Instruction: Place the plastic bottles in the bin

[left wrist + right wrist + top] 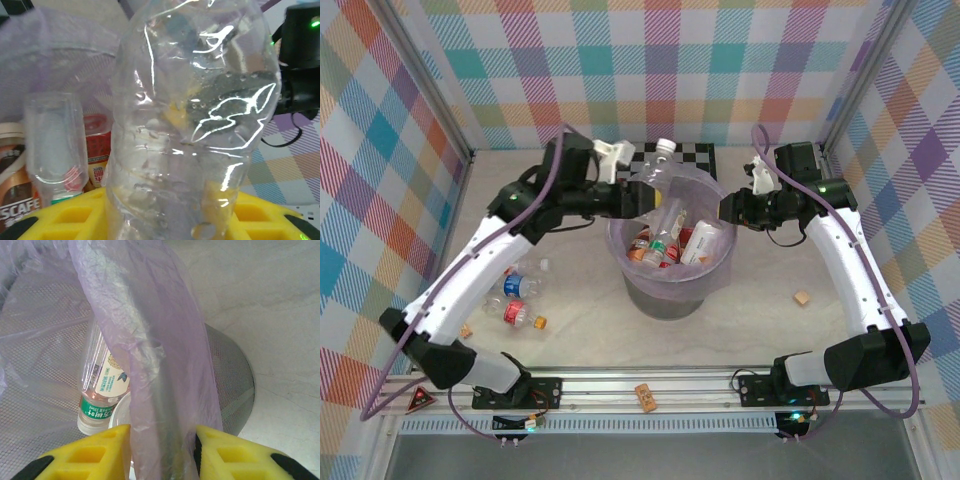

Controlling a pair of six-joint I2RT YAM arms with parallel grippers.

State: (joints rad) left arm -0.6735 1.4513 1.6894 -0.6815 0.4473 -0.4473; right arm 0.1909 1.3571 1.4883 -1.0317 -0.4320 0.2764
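Clear bottle (195,125) clamped between the left gripper's (165,215) yellow fingers (70,216), held over the bin's (670,300) left rim, several bottles (665,243) heaped inside the bin, its right rim pinched between the right gripper's (162,450) fingers, three bottles (523,286) laid left of the bin

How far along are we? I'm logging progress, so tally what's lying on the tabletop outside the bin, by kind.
Plastic bottles: 3
Small tan blocks: 2
Total: 5
Not counted: the clear bottle in the left gripper, over the bin.
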